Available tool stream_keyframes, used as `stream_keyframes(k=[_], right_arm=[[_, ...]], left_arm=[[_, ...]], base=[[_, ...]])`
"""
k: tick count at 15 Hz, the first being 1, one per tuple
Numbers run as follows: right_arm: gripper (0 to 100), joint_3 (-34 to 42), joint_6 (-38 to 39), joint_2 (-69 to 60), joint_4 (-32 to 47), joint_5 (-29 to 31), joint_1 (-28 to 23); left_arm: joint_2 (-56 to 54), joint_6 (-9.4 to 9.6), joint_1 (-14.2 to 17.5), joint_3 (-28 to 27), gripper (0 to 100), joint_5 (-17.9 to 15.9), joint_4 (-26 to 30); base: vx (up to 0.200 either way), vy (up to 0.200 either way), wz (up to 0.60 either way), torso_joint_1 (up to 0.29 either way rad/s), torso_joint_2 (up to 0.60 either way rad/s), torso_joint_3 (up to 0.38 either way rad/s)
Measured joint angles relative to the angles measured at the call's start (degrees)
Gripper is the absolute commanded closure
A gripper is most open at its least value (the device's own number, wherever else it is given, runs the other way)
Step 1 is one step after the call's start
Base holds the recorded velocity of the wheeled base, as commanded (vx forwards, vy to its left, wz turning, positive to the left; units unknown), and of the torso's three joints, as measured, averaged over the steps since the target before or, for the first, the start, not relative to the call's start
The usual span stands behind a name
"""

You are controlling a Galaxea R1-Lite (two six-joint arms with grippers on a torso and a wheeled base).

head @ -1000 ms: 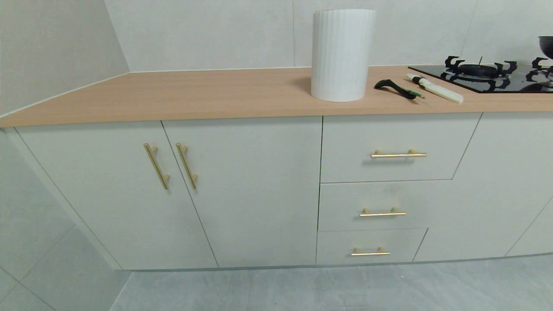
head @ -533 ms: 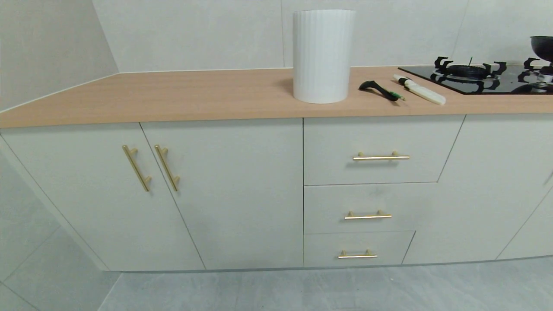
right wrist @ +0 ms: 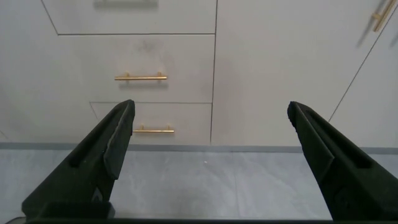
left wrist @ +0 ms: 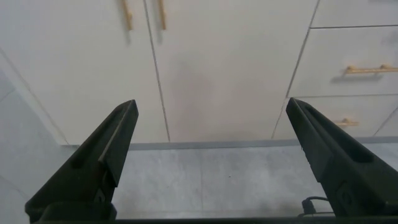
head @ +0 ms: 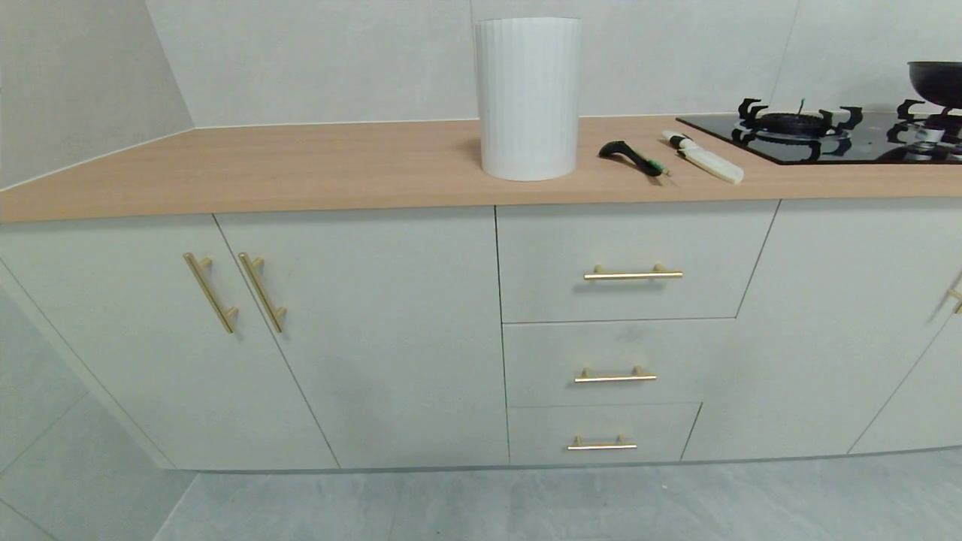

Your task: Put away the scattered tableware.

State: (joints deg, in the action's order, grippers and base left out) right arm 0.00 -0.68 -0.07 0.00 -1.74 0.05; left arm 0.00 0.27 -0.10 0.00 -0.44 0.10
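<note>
Two tools lay loose on the table (head: 301, 165), in the upper right of the head view: a black peeler (head: 633, 156) and, just beside it on the stove (head: 819, 135) side, a white knife (head: 703, 156). A tall white holder (head: 527, 98) stood upright near the peeler's other side, not touching it.

The left jaws and the right jaws were both spread wide and held nothing. Both were low, facing the cupboard fronts and the floor (left wrist: 205, 180).

From there I judged the likeliest trouble to be the climb. An arm lifted too close in could catch a drawer front or the table's edge. Both tools were thin and lay flat, so a shallow pinch might skid off and shove one along the wood. The knife's near end sat close to the front edge and could be pushed over. With the two tools so close together, closing on one might knock the other. A careless sweep could also tip the tall holder.

The head view gave the table top, the tools, the holder and a dark pot (head: 936, 79) on the stove. The wrist views gave the spread of the jaws instead. The left wrist view added the door handles (left wrist: 127, 12). The right wrist view added the lower drawer handles (right wrist: 140, 78).
</note>
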Motion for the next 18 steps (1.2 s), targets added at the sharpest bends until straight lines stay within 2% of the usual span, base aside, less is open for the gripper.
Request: stream_keyframes(k=[3, 7, 18], right_arm=[[0, 0.0, 0.0, 0.0, 0.0, 0.0, 0.0], [0, 0.0, 0.0, 0.0, 0.0, 0.0, 0.0], [0, 0.0, -0.3, 0.0, 0.0, -0.5, 0.0]], left_arm=[[0.0, 0.05, 0.0, 0.0, 0, 0.0, 0.0], [0.0, 0.06, 0.0, 0.0, 0, 0.0, 0.0], [0.0, 0.09, 0.0, 0.0, 0, 0.0, 0.0]], base=[[0.0, 0.0, 0.0, 0.0, 0.0, 0.0], [0.2, 0.0, 0.0, -0.003, 0.0, 0.0], [0.0, 0.0, 0.0, 0.0, 0.0, 0.0]])
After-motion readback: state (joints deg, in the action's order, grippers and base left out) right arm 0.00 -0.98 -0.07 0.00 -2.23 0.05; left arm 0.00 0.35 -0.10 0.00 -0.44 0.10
